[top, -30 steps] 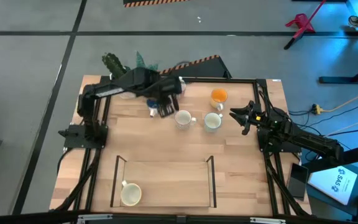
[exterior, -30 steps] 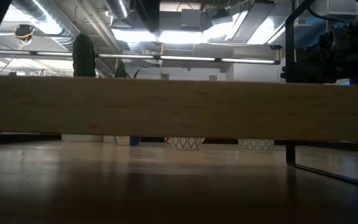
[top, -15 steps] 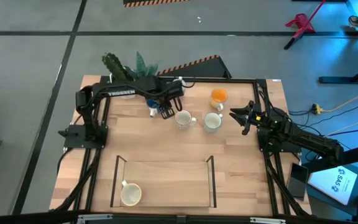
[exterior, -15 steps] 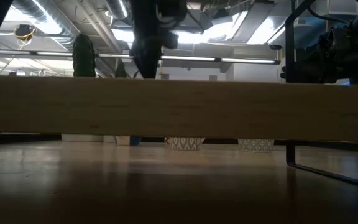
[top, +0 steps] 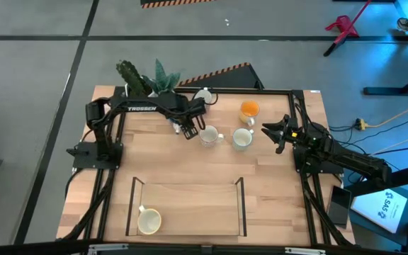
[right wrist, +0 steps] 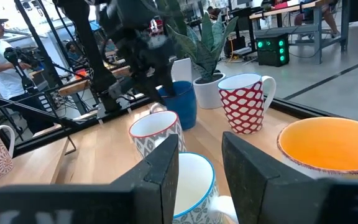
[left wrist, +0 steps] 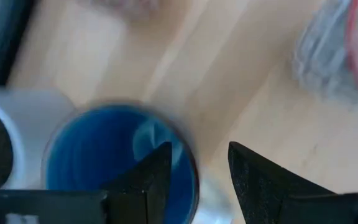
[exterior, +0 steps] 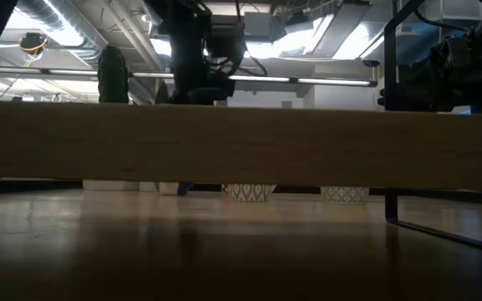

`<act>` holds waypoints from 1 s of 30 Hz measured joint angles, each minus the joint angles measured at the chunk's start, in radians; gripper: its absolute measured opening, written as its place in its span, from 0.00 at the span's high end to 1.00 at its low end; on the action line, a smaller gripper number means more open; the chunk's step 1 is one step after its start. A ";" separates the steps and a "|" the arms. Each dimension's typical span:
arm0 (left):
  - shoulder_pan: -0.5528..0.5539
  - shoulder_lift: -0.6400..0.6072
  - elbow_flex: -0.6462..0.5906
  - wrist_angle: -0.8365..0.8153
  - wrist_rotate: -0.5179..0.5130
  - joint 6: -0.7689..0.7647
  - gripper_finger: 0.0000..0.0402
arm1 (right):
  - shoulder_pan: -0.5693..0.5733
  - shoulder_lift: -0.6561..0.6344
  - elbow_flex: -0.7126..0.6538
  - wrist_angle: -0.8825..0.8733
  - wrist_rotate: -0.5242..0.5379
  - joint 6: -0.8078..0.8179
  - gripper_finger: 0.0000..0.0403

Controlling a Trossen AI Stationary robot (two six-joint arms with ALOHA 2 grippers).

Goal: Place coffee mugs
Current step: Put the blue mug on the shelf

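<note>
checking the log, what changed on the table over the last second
The left claw dropped low over the blue mug, jaws open around its rim, nothing held. The right claw, the orange mug and the other mugs stayed put.

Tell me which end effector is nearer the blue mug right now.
Left. The left end effector hangs open directly over the blue mug, one finger above its rim. The right end effector waits open beyond the orange mug.

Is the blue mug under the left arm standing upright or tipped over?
Upright. The blue mug stands on its base beside the other mugs in the right wrist view, and the left wrist view looks straight down into its round open mouth.
</note>
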 joint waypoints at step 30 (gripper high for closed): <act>-0.146 -0.112 0.068 -0.189 0.085 -0.054 0.97 | 0.000 0.000 0.000 0.000 0.000 0.002 0.73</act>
